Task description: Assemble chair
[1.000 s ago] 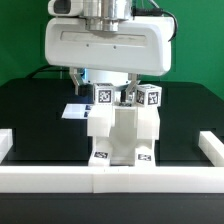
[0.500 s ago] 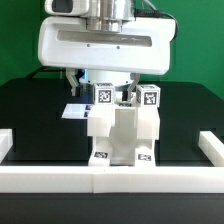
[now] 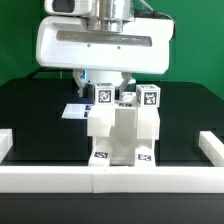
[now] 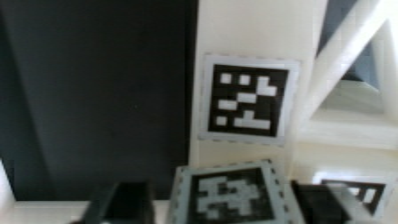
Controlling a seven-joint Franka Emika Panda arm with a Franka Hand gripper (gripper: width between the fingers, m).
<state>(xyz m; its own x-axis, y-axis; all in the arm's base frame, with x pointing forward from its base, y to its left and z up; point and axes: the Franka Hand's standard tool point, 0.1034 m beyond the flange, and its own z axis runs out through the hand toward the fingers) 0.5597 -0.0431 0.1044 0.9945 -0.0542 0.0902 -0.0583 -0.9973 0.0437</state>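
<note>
Gripper (image 3: pixel 104 86) sits low over the chair (image 3: pixel 122 130), its fingers (image 3: pixel 84 80) dropping on either side of the left upper tagged block. You can't see the tips meet anything from the exterior view, but the jaws read as partly open and still closing; what they pinch, if anything, I cannot tell, since the white housing hides the contact.

Your chair stands just behind the front rail (image 3: pixel 110 179), roughly at 6 o'clock of the black table (image 3: pixel 30 110), with the marker board (image 3: pixel 75 110) lying at about 10 o'clock from it. In the wrist view a tagged white face (image 4: pixel 246 98) runs down the middle, with another tag (image 4: pixel 237 195) tilted close beside the dark fingers (image 4: pixel 125 200).

Watch for this: if the grip is off-centre on a block, lifting or pushing may tip the stack or drag it against the rail. A part only half seated could also pop loose when you move.

No brand or readable writing shows; you get only black-and-white square tags.
</note>
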